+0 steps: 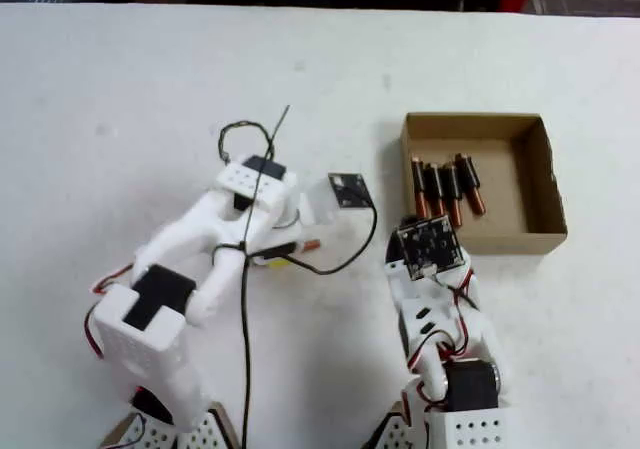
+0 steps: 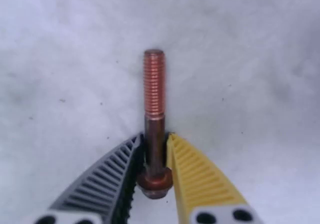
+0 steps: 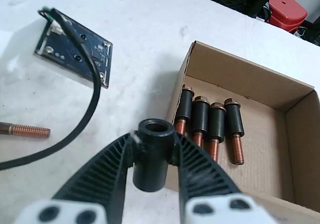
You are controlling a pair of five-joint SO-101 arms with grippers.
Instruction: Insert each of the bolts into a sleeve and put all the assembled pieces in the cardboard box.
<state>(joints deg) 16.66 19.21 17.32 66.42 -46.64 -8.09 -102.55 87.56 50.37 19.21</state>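
Closed around a black sleeve (image 3: 149, 169), the right hand (image 3: 153, 136) is poised beside the cardboard box (image 3: 240, 67), where four assembled pieces (image 3: 201, 116) lie. A bolt (image 2: 154, 84) is clamped near its head by the left hand (image 2: 155, 136), over the counter (image 1: 120, 89) near its middle. Insertion is judged next: thread aligned with bore, with the cable (image 3: 92, 104) and circuit board (image 3: 70, 44) between the hands avoided.

Overhead, I note bolt (image 1: 312, 243) shank covered by left arm (image 1: 200, 239), tip alone showing left of cardboard box (image 1: 470, 124), sleeve (image 3: 150, 156) at box wall masked by right wrist board (image 1: 430, 244)
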